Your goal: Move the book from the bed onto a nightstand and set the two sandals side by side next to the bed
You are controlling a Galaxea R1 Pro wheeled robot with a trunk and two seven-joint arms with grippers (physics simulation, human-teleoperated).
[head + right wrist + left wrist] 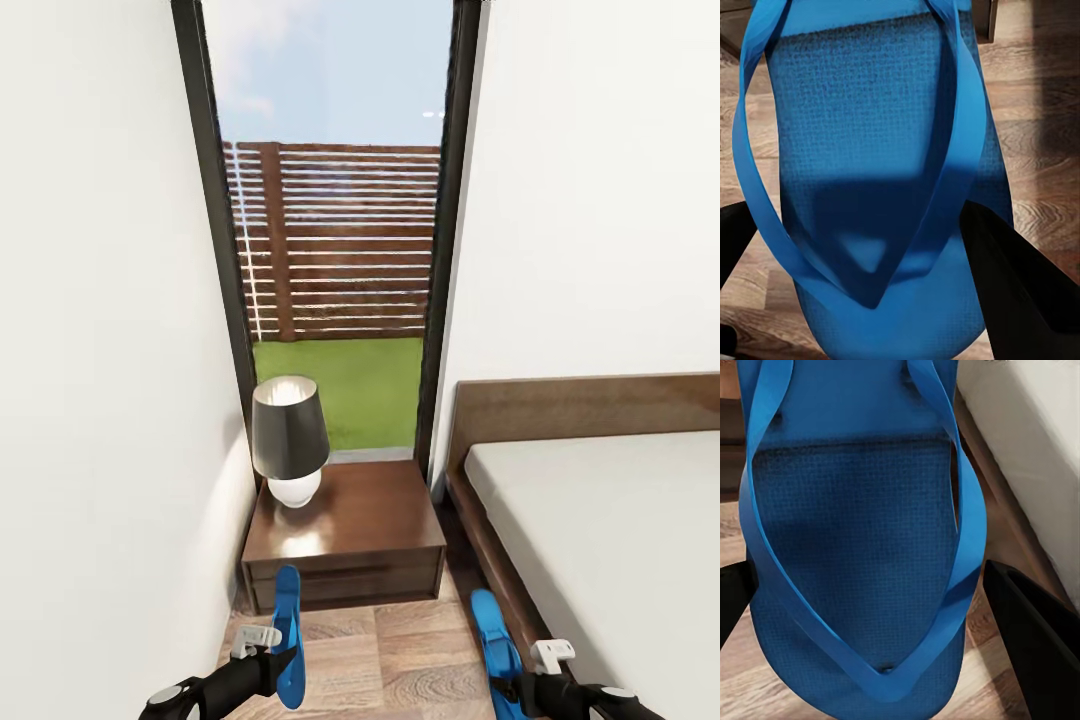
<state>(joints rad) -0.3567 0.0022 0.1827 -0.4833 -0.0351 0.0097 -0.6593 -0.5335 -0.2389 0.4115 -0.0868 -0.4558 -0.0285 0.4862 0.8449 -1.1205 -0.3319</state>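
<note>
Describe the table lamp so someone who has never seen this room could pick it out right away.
Find the tall window showing the slatted fence. Below it stands a dark wooden nightstand, left of the bed. The table lamp sits on its left rear corner: a round white base under a dark tapered shade.

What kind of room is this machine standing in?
Most likely a bedroom. A low bed with a dark wood frame and bare pale mattress stands beside a nightstand carrying a table lamp, and a tall window behind them looks onto grass and a slatted fence.
</note>
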